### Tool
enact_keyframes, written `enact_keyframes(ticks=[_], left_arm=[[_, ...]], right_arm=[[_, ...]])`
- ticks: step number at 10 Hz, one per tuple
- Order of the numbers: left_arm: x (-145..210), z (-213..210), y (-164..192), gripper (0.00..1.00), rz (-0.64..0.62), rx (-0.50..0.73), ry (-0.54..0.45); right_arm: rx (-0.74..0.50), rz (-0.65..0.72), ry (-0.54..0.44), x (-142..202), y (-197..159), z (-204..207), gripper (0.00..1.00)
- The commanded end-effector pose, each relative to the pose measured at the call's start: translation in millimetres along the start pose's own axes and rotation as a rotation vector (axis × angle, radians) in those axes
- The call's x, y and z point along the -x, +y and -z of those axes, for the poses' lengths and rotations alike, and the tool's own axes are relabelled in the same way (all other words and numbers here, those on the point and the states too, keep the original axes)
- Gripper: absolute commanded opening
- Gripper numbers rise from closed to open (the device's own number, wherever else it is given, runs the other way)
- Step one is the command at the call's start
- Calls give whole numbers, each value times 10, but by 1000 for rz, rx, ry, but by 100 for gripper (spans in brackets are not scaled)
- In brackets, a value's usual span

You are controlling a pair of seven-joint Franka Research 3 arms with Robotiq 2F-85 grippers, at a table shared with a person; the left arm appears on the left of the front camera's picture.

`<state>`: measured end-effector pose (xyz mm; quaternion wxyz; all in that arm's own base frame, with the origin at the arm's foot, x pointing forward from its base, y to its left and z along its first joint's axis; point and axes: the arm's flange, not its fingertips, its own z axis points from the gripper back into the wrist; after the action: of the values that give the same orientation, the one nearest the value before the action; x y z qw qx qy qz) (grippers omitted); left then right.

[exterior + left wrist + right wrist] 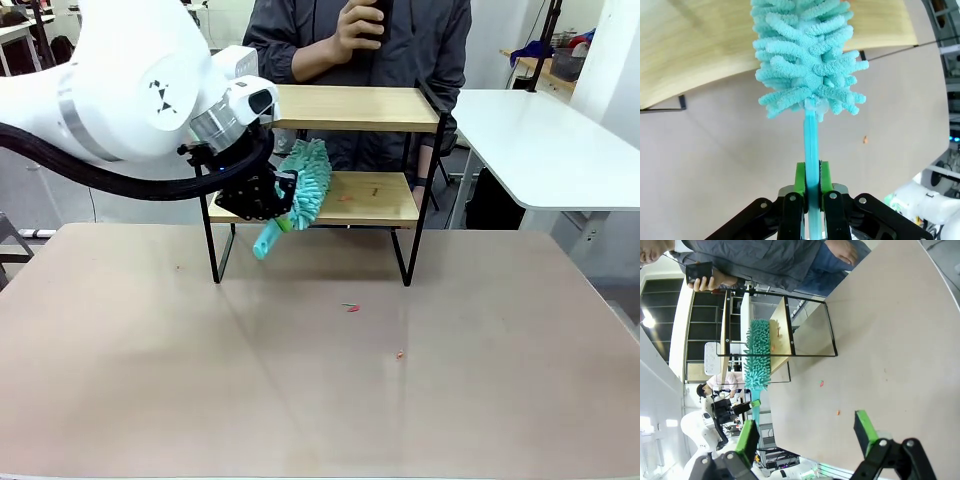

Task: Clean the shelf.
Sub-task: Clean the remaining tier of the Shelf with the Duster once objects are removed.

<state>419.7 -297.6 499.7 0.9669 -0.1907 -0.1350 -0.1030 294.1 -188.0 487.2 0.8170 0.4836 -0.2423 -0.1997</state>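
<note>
Firmly shut, the left gripper [812, 176] pinches the flat plastic handle of a fluffy turquoise duster [807, 60], whose noodle-like tufts lie over the lower board of the light-wood, black-framed two-tier shelf [350, 107] at the far side of the beige table [300, 400]. The right gripper [805, 432] gapes wide and empty.

one shelf [350, 108], one duster [305, 180], a few crumbs [350, 307] on table [300, 420], one person [400, 55]

A few small reddish scraps [350, 308] lay on the beige worktop [150, 380]. A person [440, 45] in grey stood beyond it.
</note>
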Motion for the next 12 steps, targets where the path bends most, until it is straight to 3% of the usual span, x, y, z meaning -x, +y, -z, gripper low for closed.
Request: enact_keyframes(ticks=[1, 8, 11, 12], left_arm=[[-83, 0, -121, 12, 59, 13, 50], [-121, -44, -147, 12, 453, 62, 270], [219, -595, 245, 12, 738, 126, 409], [440, -794, 388, 12, 783, 162, 401]], right_arm=[[-24, -27, -11, -19, -8, 13, 100], [-24, -27, -11, -19, -8, 13, 100], [-24, -27, -11, -19, -8, 13, 100], [-24, -27, -11, -19, -8, 13, 100]])
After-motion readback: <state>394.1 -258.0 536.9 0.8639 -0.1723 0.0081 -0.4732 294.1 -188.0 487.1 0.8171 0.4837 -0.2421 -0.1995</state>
